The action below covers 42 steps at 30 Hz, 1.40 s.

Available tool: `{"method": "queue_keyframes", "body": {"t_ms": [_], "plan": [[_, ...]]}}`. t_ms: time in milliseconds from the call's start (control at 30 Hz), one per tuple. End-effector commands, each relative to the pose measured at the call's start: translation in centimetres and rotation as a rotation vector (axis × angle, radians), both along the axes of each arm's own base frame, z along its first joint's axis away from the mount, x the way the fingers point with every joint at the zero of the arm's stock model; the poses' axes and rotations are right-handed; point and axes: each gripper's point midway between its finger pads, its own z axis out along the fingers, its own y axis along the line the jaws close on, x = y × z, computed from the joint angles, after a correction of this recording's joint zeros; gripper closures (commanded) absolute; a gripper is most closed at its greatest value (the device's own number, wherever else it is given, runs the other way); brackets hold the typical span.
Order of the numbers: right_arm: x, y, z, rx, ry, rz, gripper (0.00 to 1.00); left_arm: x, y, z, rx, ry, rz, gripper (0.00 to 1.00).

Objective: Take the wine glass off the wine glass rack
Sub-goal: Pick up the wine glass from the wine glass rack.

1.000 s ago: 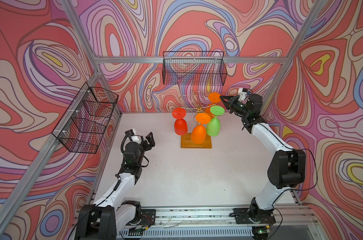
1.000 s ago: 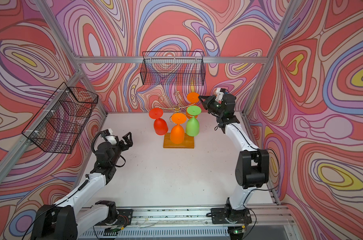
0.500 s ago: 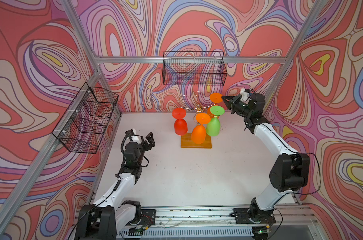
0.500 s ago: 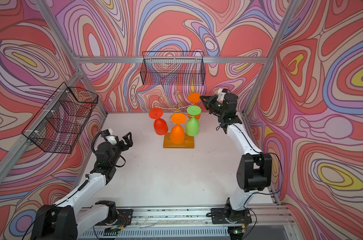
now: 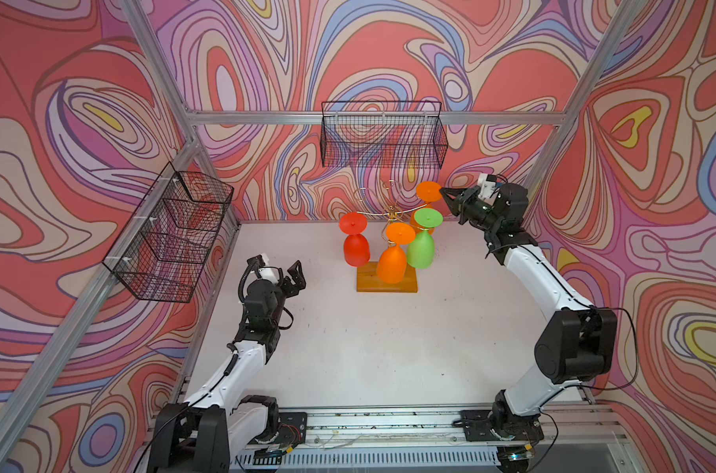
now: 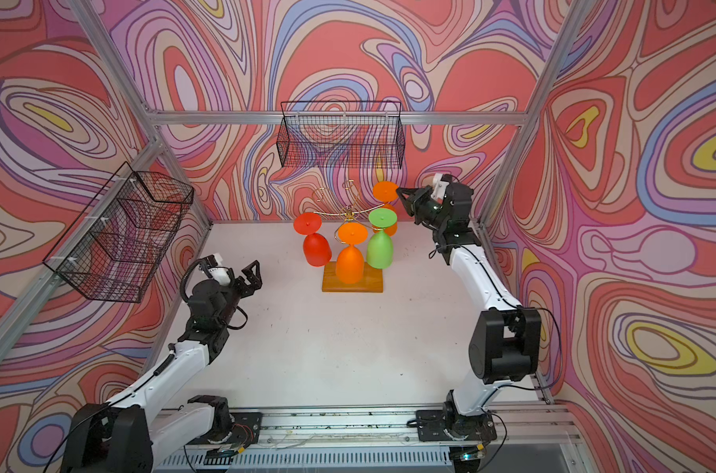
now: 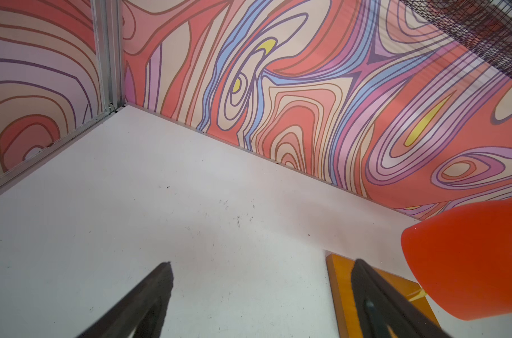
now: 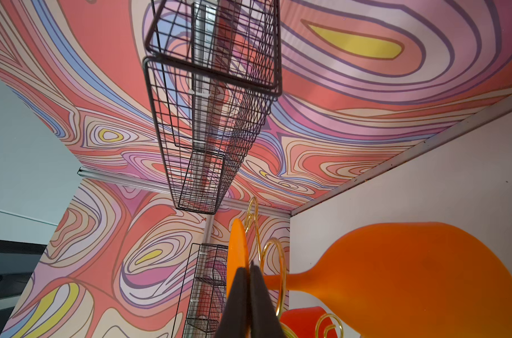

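With right end effector closed, gripping foot of rear orange wine glass, 1 o'clock of wine glass rack, left end effector spread: stay closed, unhook outward.

Right gripper, jaws together, tip at the foot of the rear orange wine glass on the wine glass rack; left gripper spread wide, well apart.
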Motion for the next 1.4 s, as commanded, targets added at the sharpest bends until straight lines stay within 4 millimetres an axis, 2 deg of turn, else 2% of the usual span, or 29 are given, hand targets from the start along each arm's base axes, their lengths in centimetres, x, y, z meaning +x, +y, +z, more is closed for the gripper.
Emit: {"method": "queue_keyframes", "body": {"t_ms": [0, 633, 1133, 1367], "plan": [[-1.1, -0.1, 1.1, 0.007, -0.021, 0.005, 1.00, 0.3, -0.2, 1.6, 0.010, -0.033, -0.006, 0.06], [-1.4, 0.7, 1.9, 0.041, -0.029, 0.059, 1.00, 0.1, 0.0, 1.4, 0.011, -0.030, 0.002, 0.06], [-0.3, 3.0, 2.3, 0.050, -0.035, 0.128, 1.00, 0.0, 0.1, 1.4, 0.014, -0.029, 0.006, 0.06], [0.4, 3.3, 2.4, 0.049, -0.045, 0.126, 1.00, 0.1, 0.0, 1.4, 0.011, -0.030, 0.002, 0.06]]}}
